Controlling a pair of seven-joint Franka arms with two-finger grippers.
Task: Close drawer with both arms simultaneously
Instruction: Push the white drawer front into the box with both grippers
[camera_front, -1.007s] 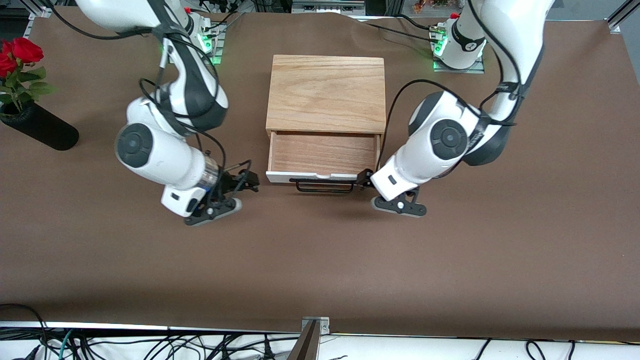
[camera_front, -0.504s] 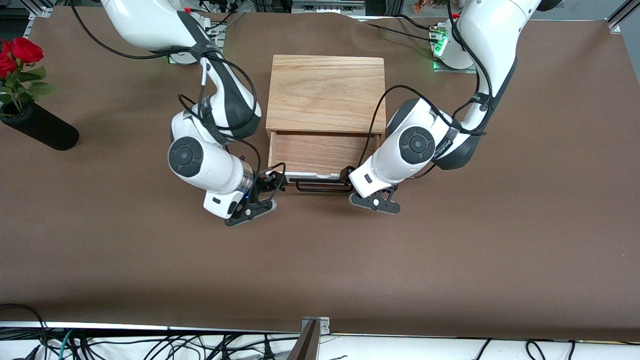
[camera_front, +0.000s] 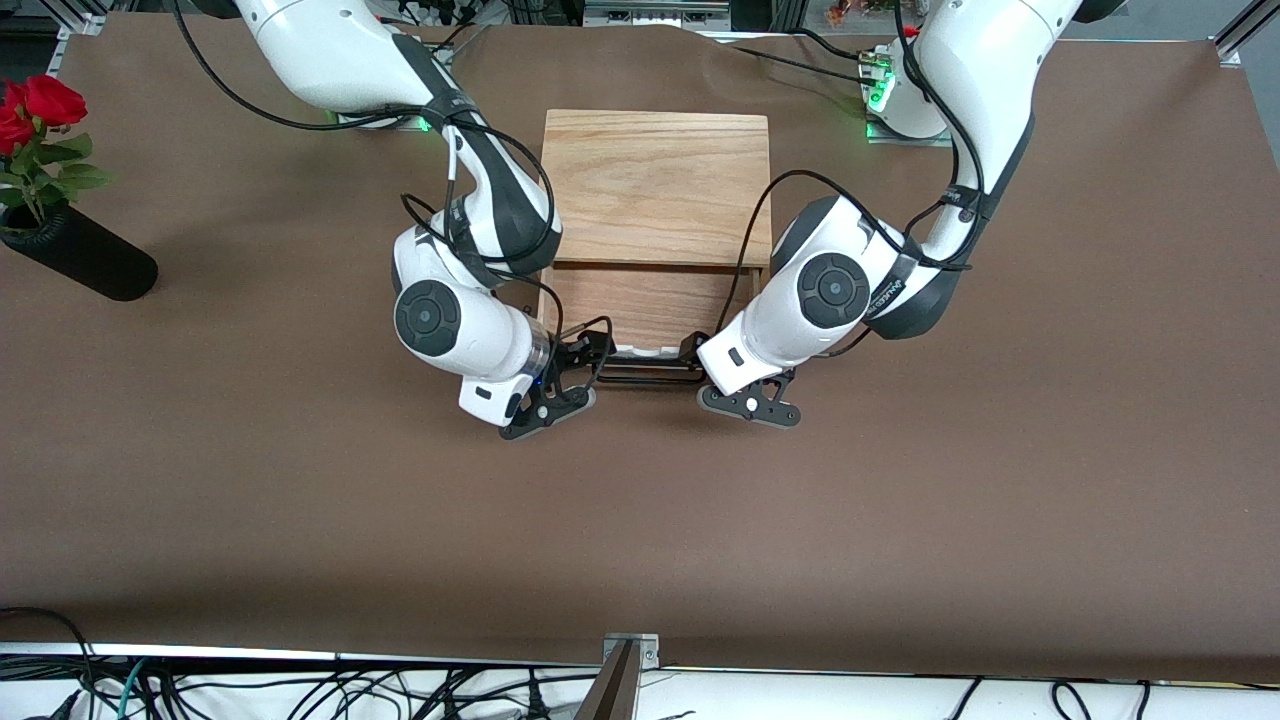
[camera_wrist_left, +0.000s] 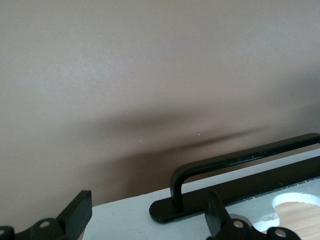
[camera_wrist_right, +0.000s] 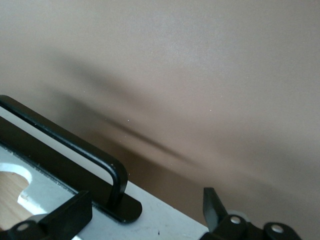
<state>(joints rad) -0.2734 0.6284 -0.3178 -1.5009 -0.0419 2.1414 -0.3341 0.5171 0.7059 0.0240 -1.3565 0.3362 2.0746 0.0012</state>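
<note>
The drawer (camera_front: 645, 305) stands partly open from the light oak box (camera_front: 655, 185), its white front panel and black wire handle (camera_front: 650, 378) facing the front camera. My right gripper (camera_front: 592, 352) is open at the panel's end toward the right arm. In the right wrist view its fingers (camera_wrist_right: 70, 215) straddle the white panel (camera_wrist_right: 165, 222) beside the handle (camera_wrist_right: 65, 142). My left gripper (camera_front: 693, 350) is open at the panel's other end. In the left wrist view its fingers (camera_wrist_left: 75, 217) straddle the panel (camera_wrist_left: 125, 220) beside the handle (camera_wrist_left: 240, 160).
A black vase (camera_front: 80, 262) with red roses (camera_front: 40, 105) lies at the right arm's end of the brown table. Black cables trail from both arms near the box. Bare brown table surface (camera_front: 640, 520) stretches from the drawer toward the front camera.
My right arm has swung in from the right arm's end of the table to the drawer front. My left gripper shifted inward along the panel, then held. The drawer has not visibly moved.
</note>
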